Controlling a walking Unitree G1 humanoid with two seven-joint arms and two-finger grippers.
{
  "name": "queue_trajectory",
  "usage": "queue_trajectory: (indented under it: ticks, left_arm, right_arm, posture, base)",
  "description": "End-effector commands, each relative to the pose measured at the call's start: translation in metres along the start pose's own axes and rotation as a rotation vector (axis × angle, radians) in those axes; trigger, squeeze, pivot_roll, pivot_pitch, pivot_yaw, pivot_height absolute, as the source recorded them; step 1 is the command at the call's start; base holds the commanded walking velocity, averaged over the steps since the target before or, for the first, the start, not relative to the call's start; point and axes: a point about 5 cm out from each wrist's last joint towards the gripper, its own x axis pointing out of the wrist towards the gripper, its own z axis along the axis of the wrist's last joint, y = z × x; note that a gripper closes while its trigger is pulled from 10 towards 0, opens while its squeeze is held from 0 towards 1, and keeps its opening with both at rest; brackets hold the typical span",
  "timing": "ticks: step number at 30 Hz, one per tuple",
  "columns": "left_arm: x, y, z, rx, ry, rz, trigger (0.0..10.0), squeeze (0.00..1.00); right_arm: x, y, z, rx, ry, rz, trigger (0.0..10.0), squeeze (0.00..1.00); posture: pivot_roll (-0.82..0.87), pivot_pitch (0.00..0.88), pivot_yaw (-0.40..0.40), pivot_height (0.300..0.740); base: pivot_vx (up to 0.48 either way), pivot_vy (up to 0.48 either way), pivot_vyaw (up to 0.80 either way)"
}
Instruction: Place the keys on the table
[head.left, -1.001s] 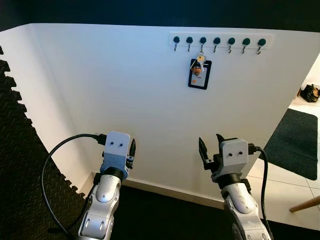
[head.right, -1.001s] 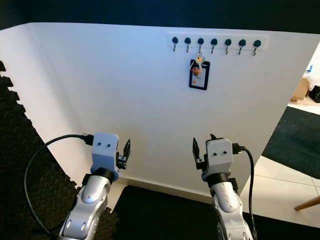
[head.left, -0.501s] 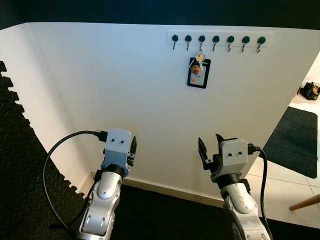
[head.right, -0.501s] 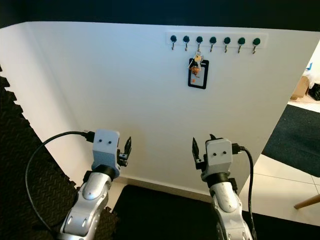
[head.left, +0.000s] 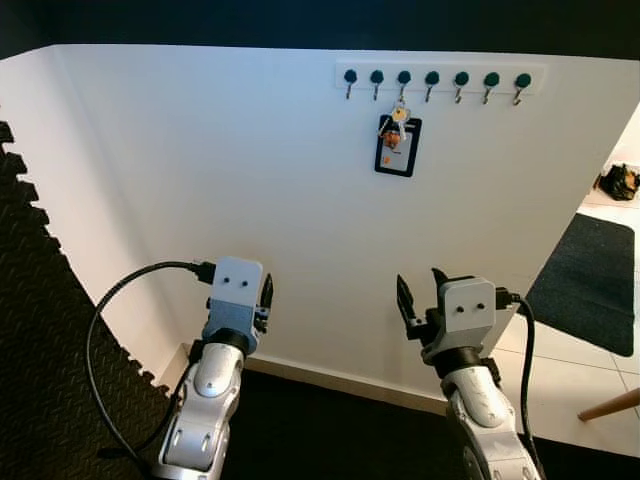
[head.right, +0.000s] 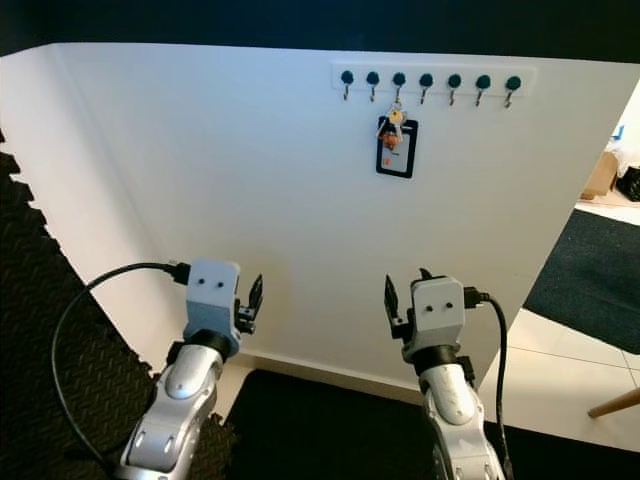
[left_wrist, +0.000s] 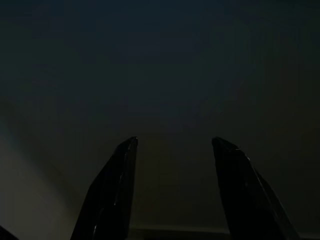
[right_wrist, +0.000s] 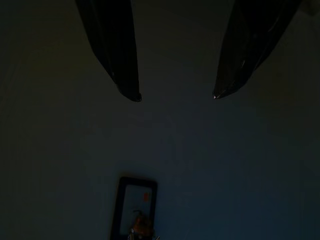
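Note:
A bunch of keys (head.left: 398, 122) hangs with a black-framed card holder (head.left: 398, 150) from the third hook of a white hook rack (head.left: 440, 78), high on the white wall. Both arms are raised in front of the wall, well below the keys. My left gripper (head.left: 266, 293) is open and holds nothing; its black fingers (left_wrist: 112, 190) stand apart in the dark left wrist view. My right gripper (head.left: 420, 287) is open too and sits almost straight under the keys. The right wrist view looks past its fingertips (right_wrist: 131, 90) at the card holder (right_wrist: 134, 210).
Black foam tiles (head.left: 30, 330) climb the left side, and a dark mat (head.left: 330, 430) covers the floor below the wall. To the right lie pale floor tiles, a dark rug (head.left: 590, 285), a wooden leg (head.left: 610, 405) and a bag (head.left: 620, 185).
The head view has shifted slightly, so the wall and rack sit a touch differently in the picture. Both grippers stay open at the same height; the keys still hang.

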Motion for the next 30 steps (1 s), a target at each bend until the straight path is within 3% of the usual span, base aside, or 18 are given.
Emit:
queue_trajectory:
  ticks: [1, 7, 30]
  left_arm:
    - [-0.0003, -0.0023, 0.0009, 0.019, -0.002, -0.021, 10.0, 0.00]
    - [0.0010, -0.0082, 0.0064, 0.032, -0.035, -0.052, 10.0, 0.00]
    - [0.0013, -0.0109, 0.0076, 0.023, -0.041, -0.054, 10.0, 0.00]
  right_arm:
    - [-0.0027, 0.0002, -0.0027, 0.005, 0.017, -0.006, 10.0, 0.00]
    - [-0.0025, -0.0004, -0.0033, 0.004, 0.018, -0.009, 10.0, 0.00]
    - [-0.0020, -0.0015, -0.0039, -0.003, 0.021, -0.006, 10.0, 0.00]
  posture:
    - [-0.01, 0.168, 0.068, 0.740]
    - [0.00, 0.166, 0.069, 0.740]
    - [-0.01, 0.163, 0.061, 0.740]
  base:
    - [0.000, 0.000, 0.00]
    - [0.040, 0.000, 0.00]
    - [0.389, 0.000, 0.00]
